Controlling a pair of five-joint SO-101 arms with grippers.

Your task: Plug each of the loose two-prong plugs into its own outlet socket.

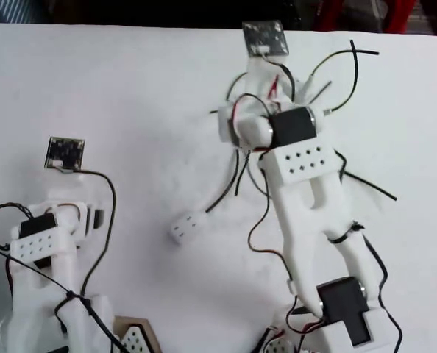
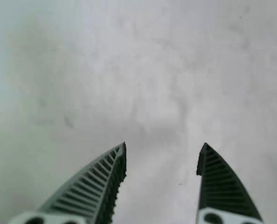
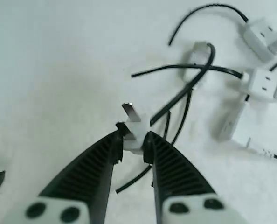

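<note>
Between the ribbed black jaws of the right gripper (image 3: 132, 137), a white plastic plug (image 3: 131, 125) sits clamped, its flat metal prongs pointing outward above the matte white counter (image 3: 45, 56). Boxy white outlet sockets (image 3: 262, 85) lie near it among thin black cords (image 3: 185, 70). Over the counter hangs the left gripper (image 2: 162, 151), jaws well apart, holding nothing.
</note>
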